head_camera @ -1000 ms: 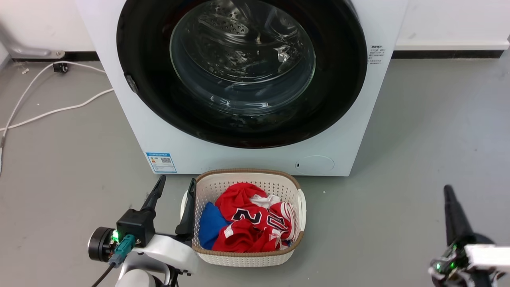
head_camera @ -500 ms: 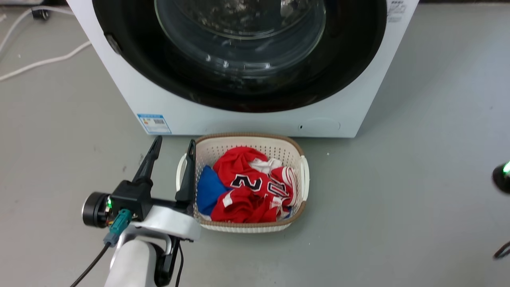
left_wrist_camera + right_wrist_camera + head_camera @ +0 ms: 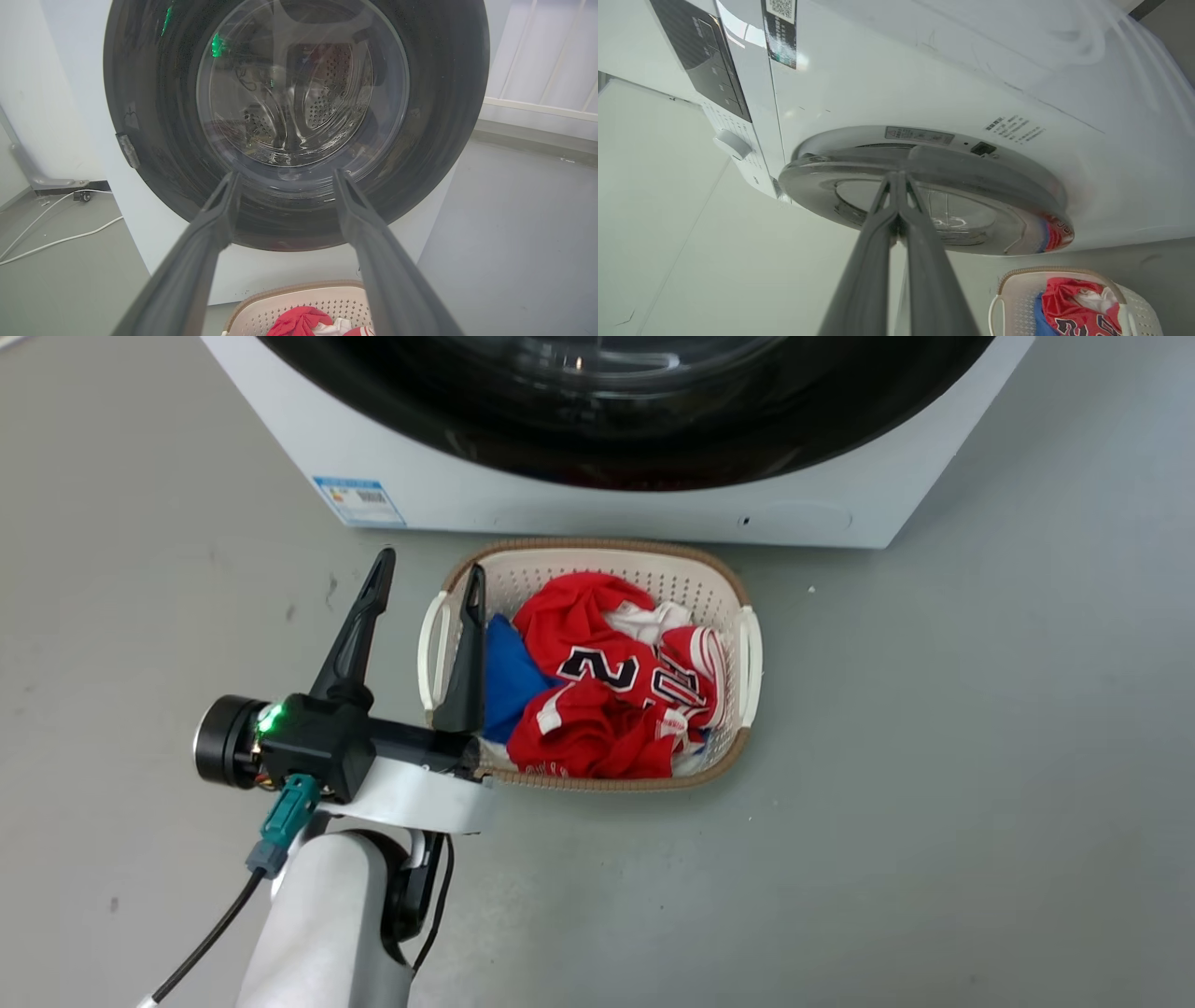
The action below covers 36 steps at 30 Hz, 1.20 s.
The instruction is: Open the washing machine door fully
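The washing machine door (image 3: 299, 93) is a big glossy black ring around a clear bulging window, and it stands slightly ajar from the white machine front. Its lower rim (image 3: 653, 448) runs along the top of the head view. My left gripper (image 3: 429, 565) is open and empty, low in front of the machine at the basket's left rim; from the left wrist, this gripper (image 3: 285, 173) points at the door's lower part, well short of it. My right gripper (image 3: 896, 176) is shut, its tips right at the door (image 3: 994, 182) edge, seen side-on. Whether they touch it is unclear.
A cream laundry basket (image 3: 597, 546) holding red and blue clothes stands on the grey floor directly below the door, close to the machine (image 3: 579, 513). White cables (image 3: 56, 238) lie on the floor to the machine's left. A control panel with a knob (image 3: 733, 144) is on the machine front.
The head camera has tilted downward, so the machine and basket slid up the picture. My right gripper has left the lower right of the head view. The left gripper stays beside the basket.
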Tool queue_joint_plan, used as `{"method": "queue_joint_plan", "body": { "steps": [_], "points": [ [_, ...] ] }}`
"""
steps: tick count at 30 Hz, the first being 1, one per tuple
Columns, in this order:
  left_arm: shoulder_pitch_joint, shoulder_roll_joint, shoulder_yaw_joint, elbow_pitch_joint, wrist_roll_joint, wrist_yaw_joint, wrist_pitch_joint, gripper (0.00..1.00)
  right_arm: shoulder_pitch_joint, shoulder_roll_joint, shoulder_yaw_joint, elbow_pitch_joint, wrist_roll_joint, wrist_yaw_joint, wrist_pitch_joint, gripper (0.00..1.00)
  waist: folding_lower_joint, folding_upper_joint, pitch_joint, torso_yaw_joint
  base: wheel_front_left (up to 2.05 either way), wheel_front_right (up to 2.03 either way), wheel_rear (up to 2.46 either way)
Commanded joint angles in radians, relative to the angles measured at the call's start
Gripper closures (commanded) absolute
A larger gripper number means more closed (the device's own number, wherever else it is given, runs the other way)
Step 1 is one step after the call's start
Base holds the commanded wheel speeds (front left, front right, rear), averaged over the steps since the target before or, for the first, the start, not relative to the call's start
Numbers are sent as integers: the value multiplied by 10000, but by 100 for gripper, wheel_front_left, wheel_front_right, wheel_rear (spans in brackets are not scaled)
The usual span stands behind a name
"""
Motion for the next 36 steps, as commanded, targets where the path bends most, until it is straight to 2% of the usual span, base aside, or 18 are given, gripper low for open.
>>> {"method": "queue_joint_plan", "body": {
  "steps": [1,6,12,16,24,36],
  "points": [
    [-167,-23,-85,-88,15,83,-26,0,-516,-126,346,234,11,3,99,100,-2,0,345,147,0,0,0],
    [-386,-23,-409,-299,-254,329,-26,0,-2360,-236,1862,1277,-192,3,434,100,-2,0,829,330,0,0,0],
    [-665,-23,-752,-479,-357,559,-26,0,-4293,260,3199,2393,-427,4,629,100,-2,0,1415,491,0,0,0],
    [-843,-21,-947,-524,-402,651,-26,0,-5202,508,3726,2903,-482,4,736,100,-2,0,1663,589,0,0,0],
    [-1008,-22,-1134,-558,-517,788,-26,0,-6207,895,4628,3684,-642,4,994,100,-2,0,1975,647,0,0,0],
    [-1125,-22,-1139,-451,-565,776,-26,0,-6573,832,5609,3870,-395,4,2642,100,-2,0,1960,636,0,0,0]
  ]
}}
